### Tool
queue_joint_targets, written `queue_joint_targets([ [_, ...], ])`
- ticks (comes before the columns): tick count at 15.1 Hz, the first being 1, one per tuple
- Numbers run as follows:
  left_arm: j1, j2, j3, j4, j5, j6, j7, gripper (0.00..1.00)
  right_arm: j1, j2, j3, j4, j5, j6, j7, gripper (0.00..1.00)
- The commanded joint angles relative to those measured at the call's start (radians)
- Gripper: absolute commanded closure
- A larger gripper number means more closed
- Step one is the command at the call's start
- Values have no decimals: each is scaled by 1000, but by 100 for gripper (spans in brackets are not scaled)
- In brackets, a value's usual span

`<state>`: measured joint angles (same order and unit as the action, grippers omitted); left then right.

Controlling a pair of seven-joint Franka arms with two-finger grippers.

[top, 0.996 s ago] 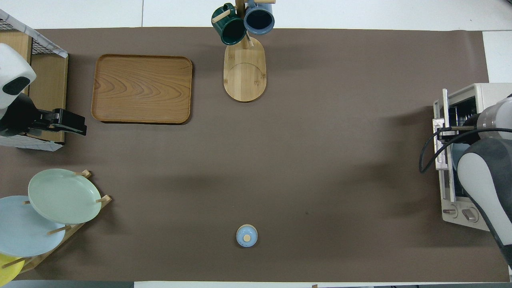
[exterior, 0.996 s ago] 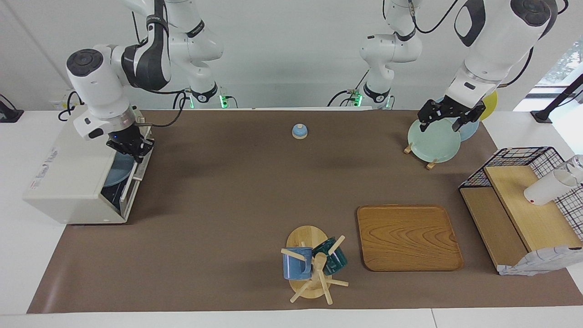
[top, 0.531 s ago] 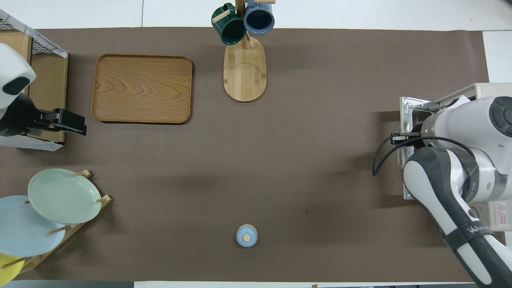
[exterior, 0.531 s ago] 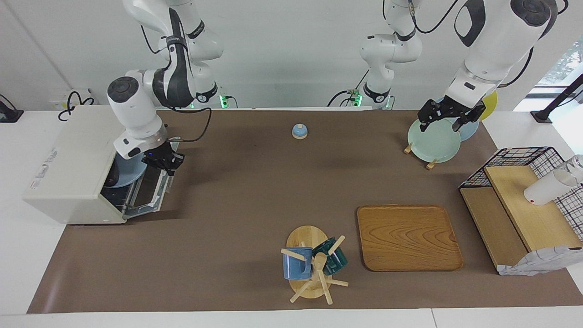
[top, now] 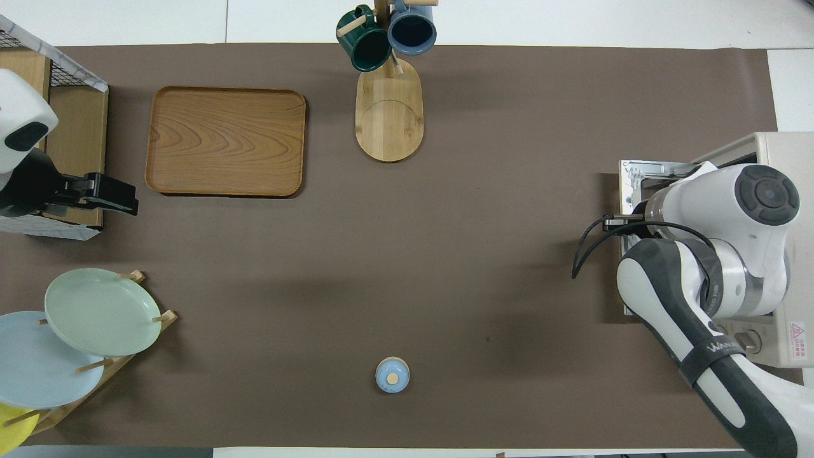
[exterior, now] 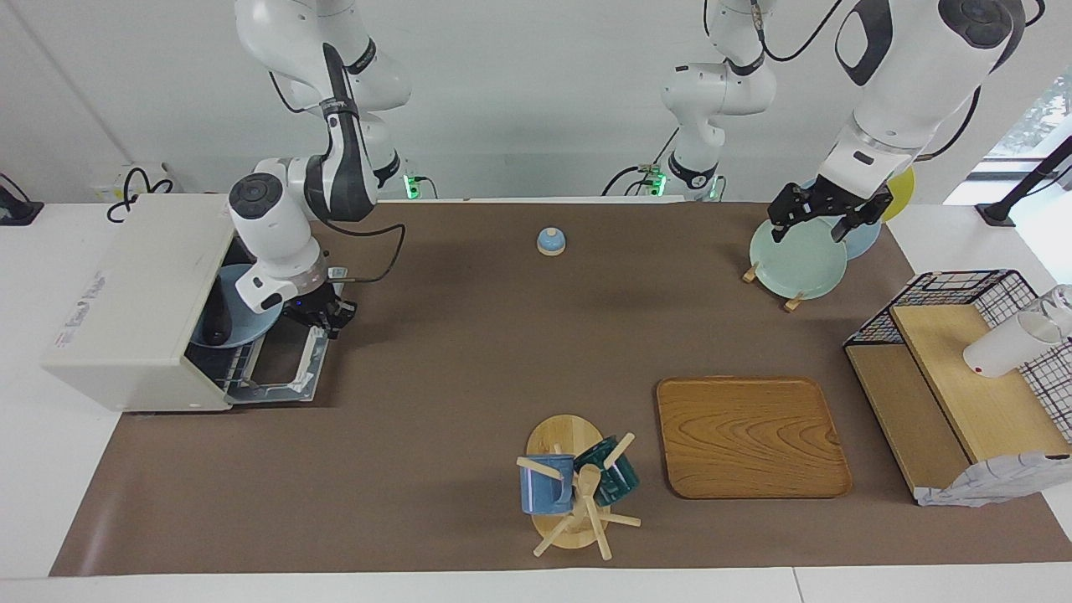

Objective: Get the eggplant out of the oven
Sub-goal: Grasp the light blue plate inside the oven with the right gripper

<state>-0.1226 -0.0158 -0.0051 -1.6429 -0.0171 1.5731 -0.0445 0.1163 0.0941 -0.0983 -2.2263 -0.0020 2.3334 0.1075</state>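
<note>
The cream-white oven (exterior: 138, 293) stands at the right arm's end of the table with its door (exterior: 280, 364) folded down nearly flat. Inside, the dark eggplant (exterior: 213, 322) lies on a pale blue plate (exterior: 251, 293). My right gripper (exterior: 325, 318) is at the door's free edge, shut on the bar handle. In the overhead view the right arm covers the gripper and most of the oven (top: 779, 149); the door's corner (top: 636, 173) shows. My left gripper (exterior: 825, 216) waits open and empty over the plate rack; it also shows in the overhead view (top: 130, 198).
A rack with green, blue and yellow plates (exterior: 796, 260) stands near the left arm. A wire basket shelf (exterior: 955, 368) holds a white cup. A wooden tray (exterior: 749, 435), a mug tree (exterior: 574, 486) and a small blue lid (exterior: 550, 241) lie mid-table.
My right gripper has swung outward and down from the oven's front, pulling the door from nearly closed to fully open. The plate and eggplant inside now show. The left arm has not moved.
</note>
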Motion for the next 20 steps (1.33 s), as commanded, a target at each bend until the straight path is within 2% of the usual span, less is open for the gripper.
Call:
queue_joint_targets([
  [1,-12,-6,4,-9,23,10,-6,0,-10,32,-26,7,-16,67,27,100],
  [3,-8,-6,4,-11,23,15,-3,0,-10,38,-26,7,-15,67,32,100],
  [4,-6,-6,4,-9,23,12,-3,15,-10,38,-26,7,-13,67,32,100],
  [5,-6,-6,4,-9,23,10,-6,51,-10,38,-26,10,-15,64,32,100],
  [6,-5,-6,4,-9,23,5,-6,97,-6,41,-23,22,-15,55,31,100],
  [8,7,-6,7,-9,19,13,-5,100,8,41,-21,72,-13,12,26,100],
  [9,9,-6,7,-9,17,13,-5,100,8,36,-21,111,-13,-50,26,100],
  [11,9,-6,7,-9,17,12,-5,100,-3,27,-21,166,-13,-162,24,98],
  [12,9,-6,7,-9,13,12,-3,100,-6,10,-23,175,-13,-199,23,85],
  [14,11,-6,7,-9,9,12,-5,100,-13,-26,-26,177,-13,-262,23,66],
  [15,9,-6,7,-9,8,12,-5,100,-24,-36,-28,178,-15,-285,20,64],
  [17,9,-6,7,-9,8,13,-5,0,-64,-43,-28,162,-13,-289,-35,62],
  [20,9,-6,7,-9,8,16,-2,0,-102,-53,-28,142,-13,-296,-97,62],
])
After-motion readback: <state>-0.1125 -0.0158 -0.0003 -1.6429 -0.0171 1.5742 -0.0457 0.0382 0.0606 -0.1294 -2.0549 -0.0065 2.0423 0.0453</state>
